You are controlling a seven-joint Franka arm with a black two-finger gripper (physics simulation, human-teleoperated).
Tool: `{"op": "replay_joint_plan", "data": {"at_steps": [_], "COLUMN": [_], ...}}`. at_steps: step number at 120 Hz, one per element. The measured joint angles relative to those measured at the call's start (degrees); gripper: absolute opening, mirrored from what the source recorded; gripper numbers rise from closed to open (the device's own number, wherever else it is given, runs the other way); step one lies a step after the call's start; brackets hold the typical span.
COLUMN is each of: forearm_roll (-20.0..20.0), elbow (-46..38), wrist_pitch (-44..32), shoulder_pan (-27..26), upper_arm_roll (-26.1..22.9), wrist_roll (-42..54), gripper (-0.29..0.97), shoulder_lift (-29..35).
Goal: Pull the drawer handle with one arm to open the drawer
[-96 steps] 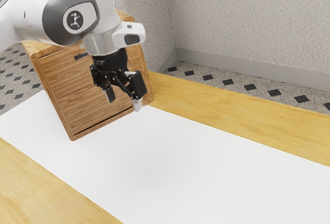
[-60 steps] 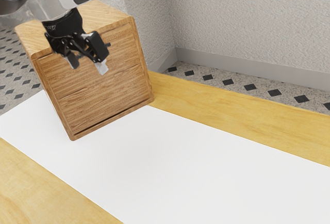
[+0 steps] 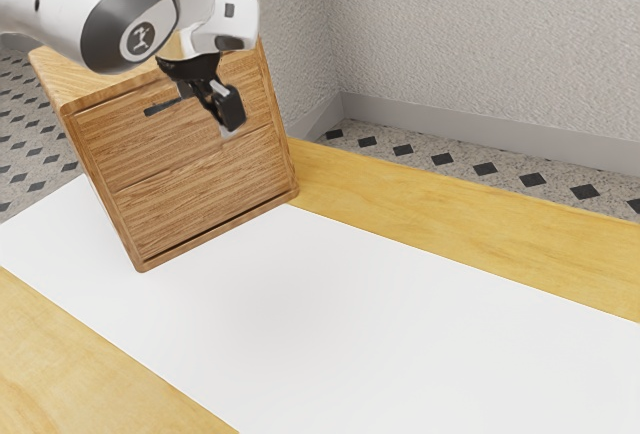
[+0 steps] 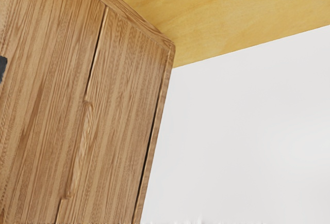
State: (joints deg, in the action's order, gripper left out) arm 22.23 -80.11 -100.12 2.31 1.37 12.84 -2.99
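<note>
The wooden cabinet (image 3: pixel 68 76) stood on the table (image 3: pixel 450 216), at the far corner of the white mat (image 3: pixel 350 324) toward the exterior view's left, turned at an angle to the table's edge. Its front carried two drawers, one above the other, and both lay flush with the frame, so the upper drawer (image 3: pixel 135 146) was shut. The dark drawer handle (image 3: pixel 163 108) ran as a thin bar across the top part of that upper drawer. Our arm (image 3: pixel 110 14) came in from the upper left, and the pincer (image 3: pixel 222 117) hung in front of the upper drawer, just beside the end of the handle toward the exterior view's right. As far as we could see, its fingers stood apart and closed on nothing; whether one touched the handle we could not tell. In the wrist view we looked along the grained cabinet front (image 4: pixel 77 105), with the seam between the drawers running down it, and past its corner lay the mat (image 4: pixel 247 131) and the bare table wood (image 4: pixel 216 12).
</note>
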Motion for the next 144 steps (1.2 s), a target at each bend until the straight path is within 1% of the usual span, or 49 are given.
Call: {"op": "replay_joint_plan", "data": {"at_steps": [7,13,24,32,67,96,144], "forearm_roll": [0.73,1.19,1.68,1.86,2.22,2.26,2.12], "elbow": [-0.55,-1.05,-1.71,-2.42,-2.93,-2.41,-0.74], "wrist_pitch": [-1.33,-2.42,-4.01,-4.92,-7.64,-8.57,-8.92], "shoulder_pan": [0.03,1.25,4.26,5.3,0.95,3.09,4.31], "upper_arm_roll": [1.68,2.54,3.02,3.0,2.92,2.95,3.11], "wrist_roll": [1.05,1.87,3.13,3.88,6.08,7.3,8.64], "gripper": [0.68,0.68,0.68,0.68,0.68,0.68,0.68], "shoulder_lift": [-0.15,-0.14,-0.19,-0.13,-0.29,-1.1,-3.42]}}
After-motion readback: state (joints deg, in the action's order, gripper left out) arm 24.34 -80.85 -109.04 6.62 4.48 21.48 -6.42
